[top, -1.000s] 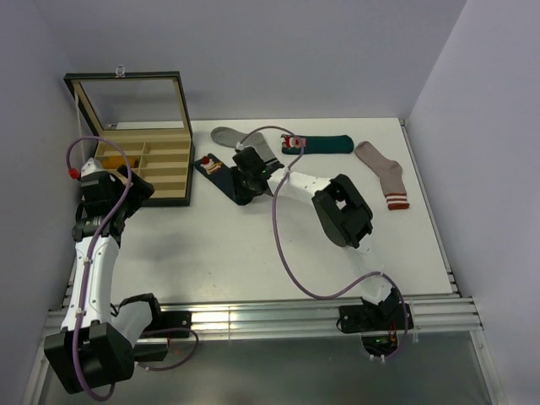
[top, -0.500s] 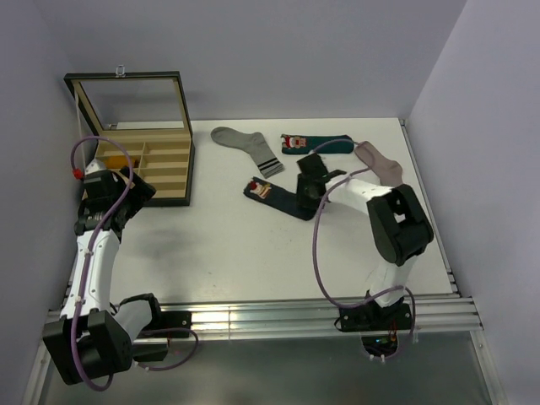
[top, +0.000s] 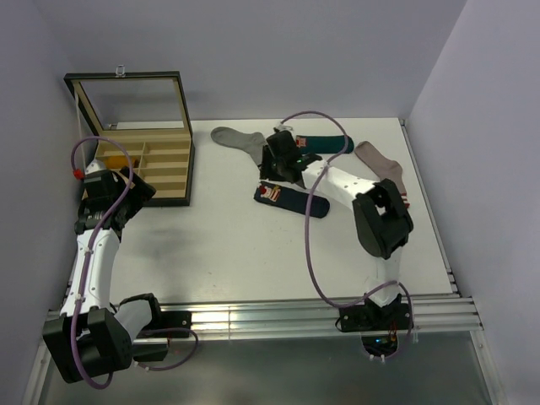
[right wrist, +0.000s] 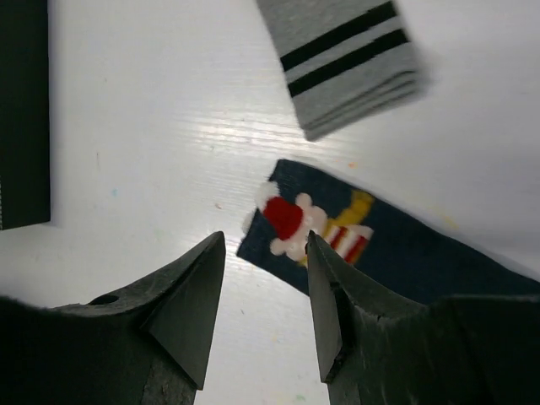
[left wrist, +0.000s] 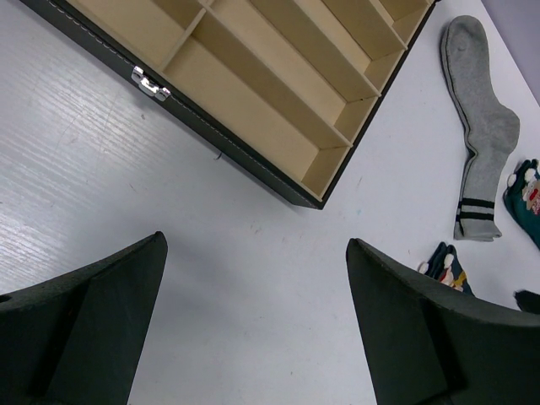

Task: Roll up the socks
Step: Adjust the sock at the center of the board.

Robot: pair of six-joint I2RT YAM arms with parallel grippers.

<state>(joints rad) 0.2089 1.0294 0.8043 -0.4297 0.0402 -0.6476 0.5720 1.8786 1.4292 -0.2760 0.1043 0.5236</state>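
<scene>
Right claw (right wrist: 266, 240) released, empty — near navy sock (right wrist: 396, 245); left claw (left wrist: 255, 243) spread wide.

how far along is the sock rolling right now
Done: nothing on the table shows as rolled. The navy sock and the teal sock both lie flat on the table. In hand: the right gripper hovers open over the navy sock's figure end, gripping nothing; the left gripper hangs open beside the box. Left: rolling each sock, probably the navy one first.
</scene>
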